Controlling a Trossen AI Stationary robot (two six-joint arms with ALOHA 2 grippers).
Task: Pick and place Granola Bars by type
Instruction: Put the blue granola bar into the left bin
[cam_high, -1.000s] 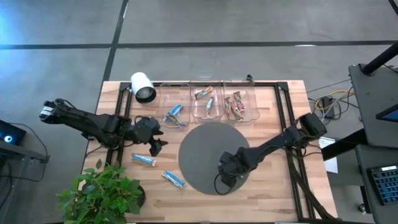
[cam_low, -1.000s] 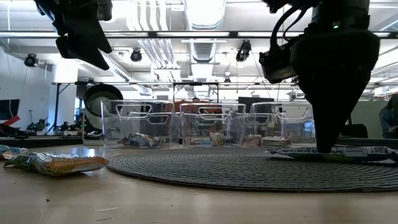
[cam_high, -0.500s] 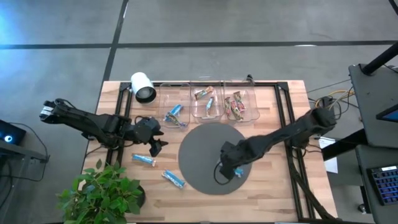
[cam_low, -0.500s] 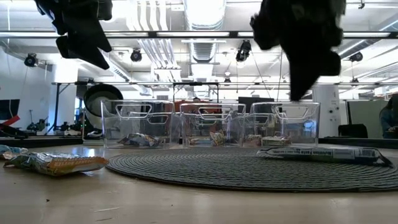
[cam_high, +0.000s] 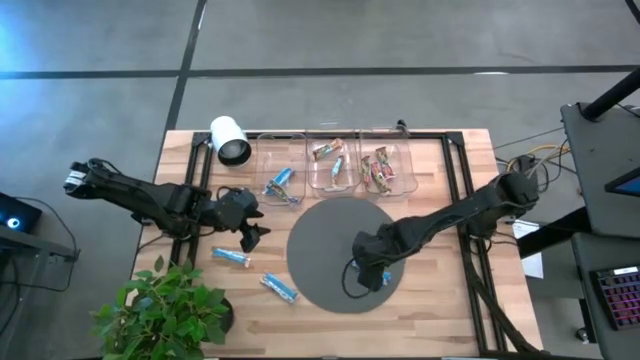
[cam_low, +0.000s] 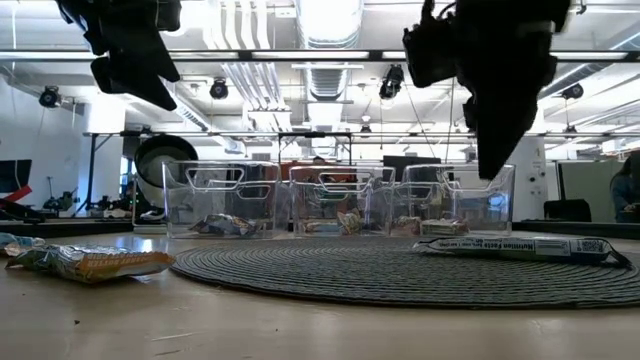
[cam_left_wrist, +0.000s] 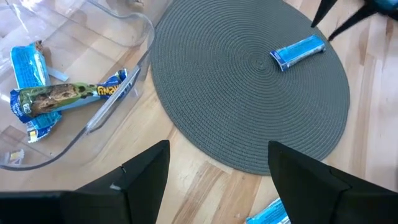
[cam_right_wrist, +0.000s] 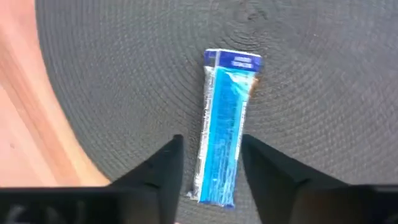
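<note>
A bright blue granola bar lies flat on the round grey mat, also seen in the low view and the left wrist view. My right gripper hangs open above it, one finger on either side of the bar's near end, not touching. My left gripper waits open in the air left of the mat. Two more blue bars lie on the wood. Other bars rest in three clear bins.
The three bins stand in a row along the far side of the mat; the left one holds blue-wrapped bars. A white cylinder stands at the far left and a potted plant at the near left corner. Black frame rails run along the table's sides.
My right gripper, which stood down at the blue bar on the mat a second ago, has risen clear of it and hangs above it. The bar stays lying flat on the mat. The left arm has kept still.
</note>
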